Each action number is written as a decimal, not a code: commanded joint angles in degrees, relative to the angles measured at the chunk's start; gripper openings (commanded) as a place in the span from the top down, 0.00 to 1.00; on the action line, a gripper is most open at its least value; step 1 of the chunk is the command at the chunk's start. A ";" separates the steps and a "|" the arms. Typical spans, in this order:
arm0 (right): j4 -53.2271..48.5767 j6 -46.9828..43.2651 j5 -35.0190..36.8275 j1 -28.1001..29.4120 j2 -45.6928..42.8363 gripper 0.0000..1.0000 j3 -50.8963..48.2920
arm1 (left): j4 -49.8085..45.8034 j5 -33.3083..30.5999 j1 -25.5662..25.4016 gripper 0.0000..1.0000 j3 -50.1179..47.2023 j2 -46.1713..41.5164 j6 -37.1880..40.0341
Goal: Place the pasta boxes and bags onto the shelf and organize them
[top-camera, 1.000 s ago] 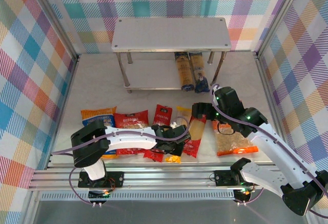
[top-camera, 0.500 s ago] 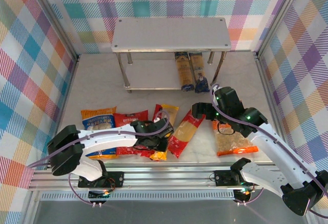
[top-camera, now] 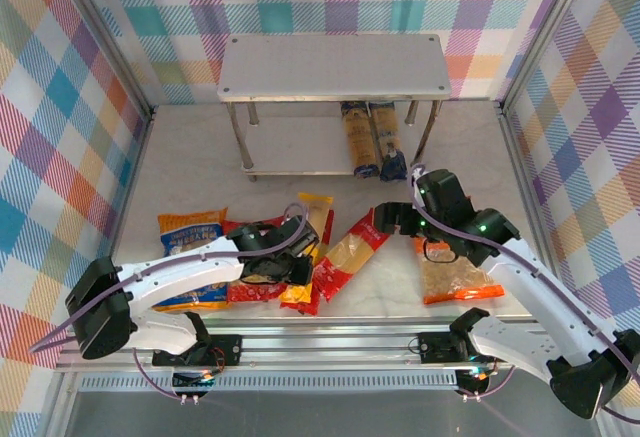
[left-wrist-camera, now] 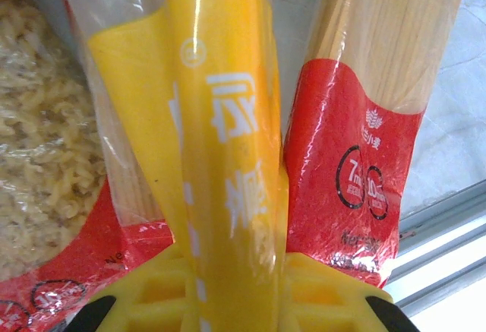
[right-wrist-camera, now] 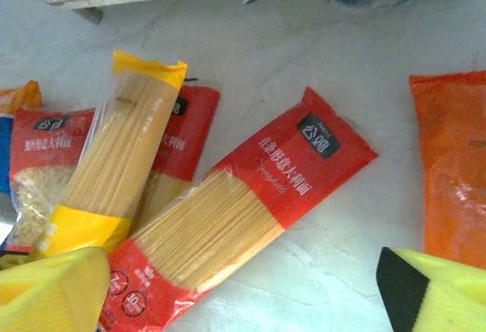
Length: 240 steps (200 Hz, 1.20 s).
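Two grippers, eight packs, one rack; entries run outward from the working hand.

- Left gripper (left-wrist-camera: 237,290): fingers clamped on the near end of the long yellow plastic spaghetti pack (left-wrist-camera: 220,119). The pack points aslant toward the rack; whether it has left the table cannot be told.
- Right gripper (right-wrist-camera: 243,294): fingers wide apart with nothing between them, hovering above the table between the spaghetti heap and the orange bag.
- Long red plastic spaghetti pack (right-wrist-camera: 258,195): flat on the table, diagonal, just beside the yellow one. A second red spaghetti pack (right-wrist-camera: 181,146) lies partly beneath the yellow.
- Wide pillow bags of short pasta, all on the table: red (top-camera: 245,232) under the left arm, blue-and-orange (top-camera: 190,229) at the far left, orange (top-camera: 455,277) at the right.
- Two-tier light-grey rack (top-camera: 335,65): two clear-fronted spaghetti packs with dark blue ends (top-camera: 372,139) lie side by side at the right end of its lower board.

Step in hand, by judgement: fetching the yellow pack. The next move calls for raising it clear of the red packs and laying it parallel beside the blue-ended pair. Held by one end, it may droop.
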 commanded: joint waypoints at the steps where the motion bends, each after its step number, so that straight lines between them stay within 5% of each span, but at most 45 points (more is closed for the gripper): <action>1: 2.94 2.83 -4.48 1.61 2.41 0.17 -3.87 | 3.81 -0.22 0.87 1.00 3.04 -3.28 2.62; 51: 13.78 7.92 -2.36 10.85 13.84 0.53 -5.86 | 5.72 1.00 1.78 1.00 1.85 -2.66 2.93; 134: 16.74 8.62 2.15 17.10 25.59 0.56 -0.27 | 8.79 1.92 2.26 1.00 -0.39 -2.83 2.76; 240: 12.65 8.43 0.64 17.60 34.17 0.56 -1.36 | 9.20 1.56 2.88 1.00 -0.26 -4.55 3.36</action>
